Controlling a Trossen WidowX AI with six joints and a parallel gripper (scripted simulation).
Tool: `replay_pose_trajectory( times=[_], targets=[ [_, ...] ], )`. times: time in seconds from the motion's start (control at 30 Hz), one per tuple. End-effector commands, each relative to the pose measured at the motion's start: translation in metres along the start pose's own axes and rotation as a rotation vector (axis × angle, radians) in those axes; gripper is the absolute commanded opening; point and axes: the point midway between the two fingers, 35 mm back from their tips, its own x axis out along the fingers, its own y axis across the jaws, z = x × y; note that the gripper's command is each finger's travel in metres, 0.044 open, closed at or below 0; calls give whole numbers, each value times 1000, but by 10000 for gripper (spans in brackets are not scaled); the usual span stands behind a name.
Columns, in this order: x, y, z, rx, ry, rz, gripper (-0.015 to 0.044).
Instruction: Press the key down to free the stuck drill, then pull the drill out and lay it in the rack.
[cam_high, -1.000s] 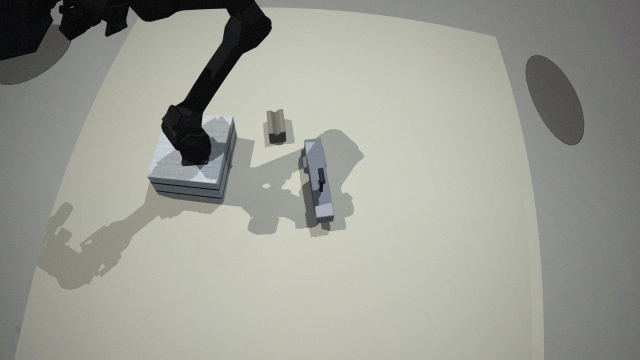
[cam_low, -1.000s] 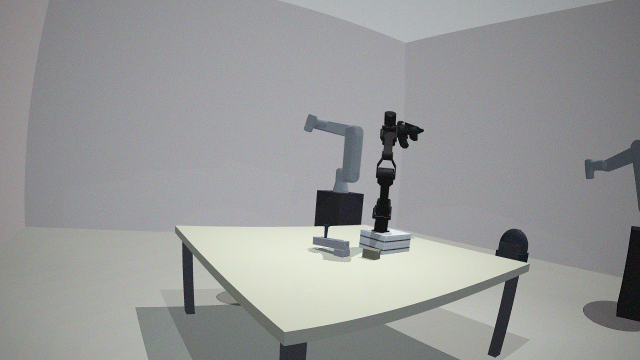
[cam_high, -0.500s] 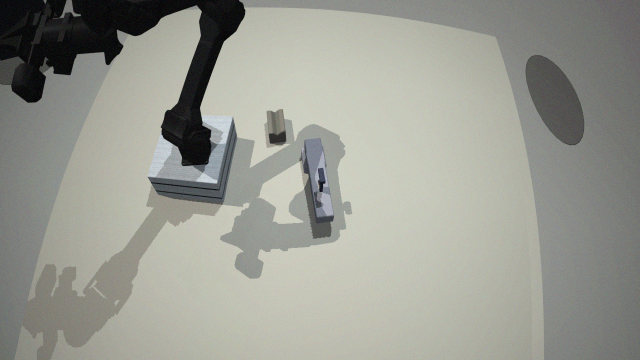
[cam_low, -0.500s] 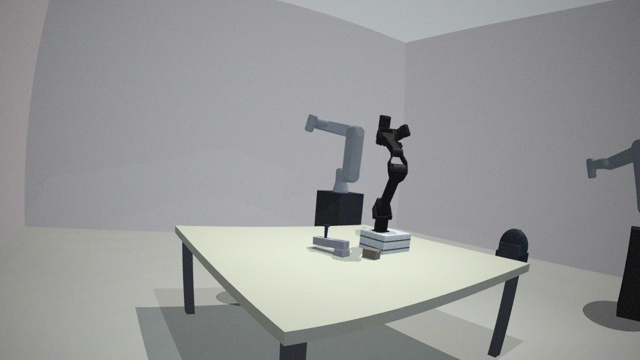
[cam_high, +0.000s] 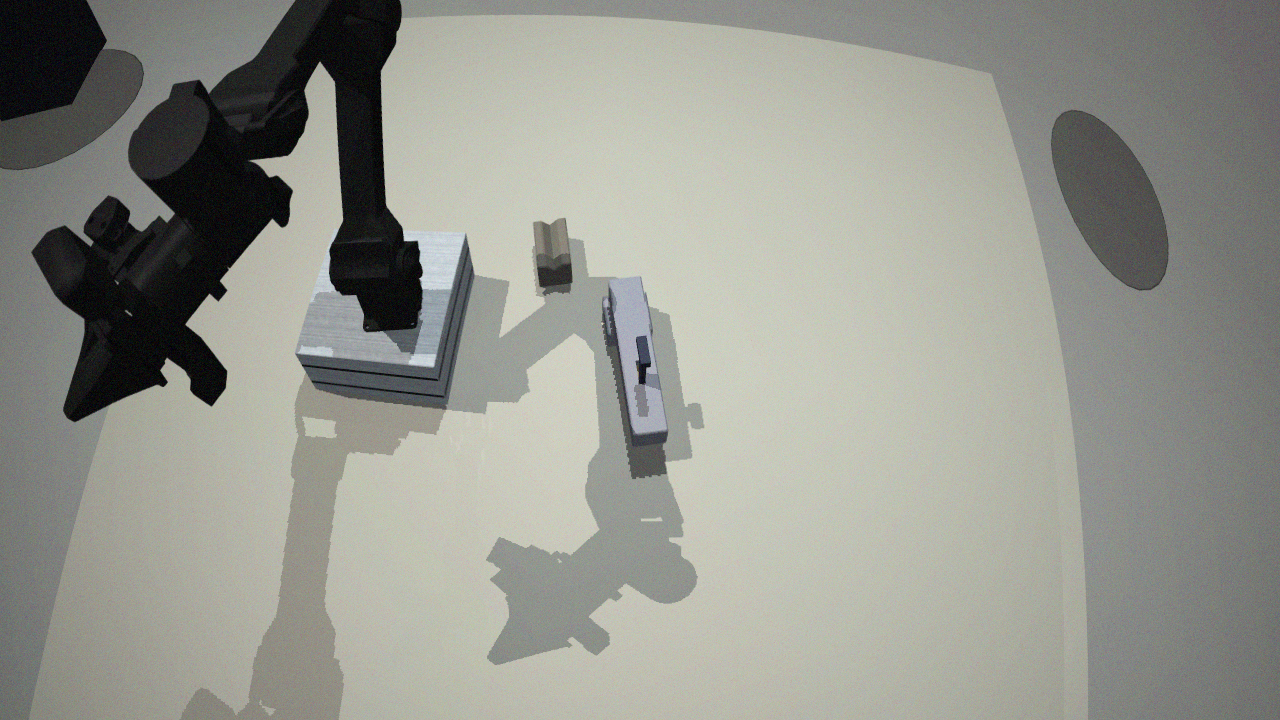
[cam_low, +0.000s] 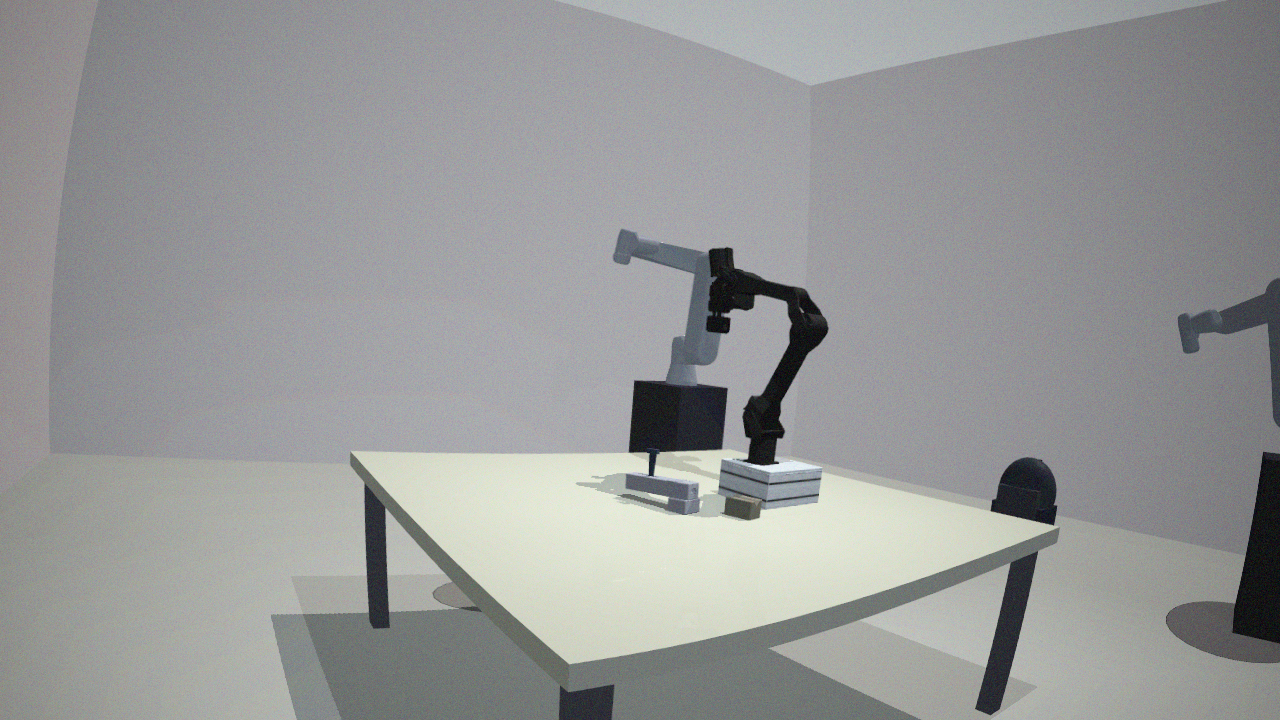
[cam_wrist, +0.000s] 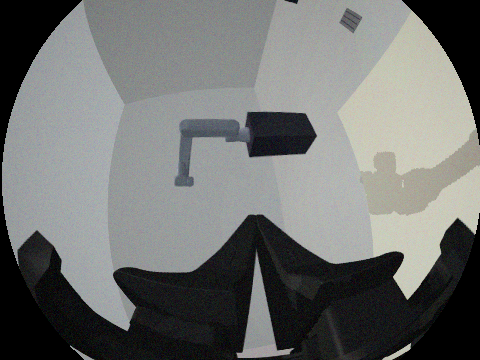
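Claw (cam_high: 73, 410) (cam_low: 718, 308) (cam_wrist: 255, 222) fully closed, gripping nothing; one dark key (cam_high: 642, 350) (cam_low: 653, 461) stands upright, long axis vertical, in one lavender holder (cam_high: 629, 308) (cam_low: 660, 484) mid-table; one grooved rack (cam_high: 552, 253) (cam_low: 742, 508) sits just left of the holder from above; drill indistinguishable.

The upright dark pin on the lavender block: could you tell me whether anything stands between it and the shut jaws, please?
Nothing visible fills the space between the jaws and the pin. The striped box under the arm sits well below jaw height, so it probably isn't in the way.
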Motion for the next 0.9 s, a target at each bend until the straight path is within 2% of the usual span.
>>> replay_pose_trajectory(
  times=[0.0,0.23,0.47,0.67,0.87],
  targets=[
    [-4,-39,-57,-330,196,-100,0],
    [-48,-115,-145,-944,596,-160,0],
    [-123,-195,-199,-1541,1034,-70,0],
    [-202,-262,-211,-2025,1437,139,0],
    [-282,-323,-189,-2457,1874,497,0]
  ],
)
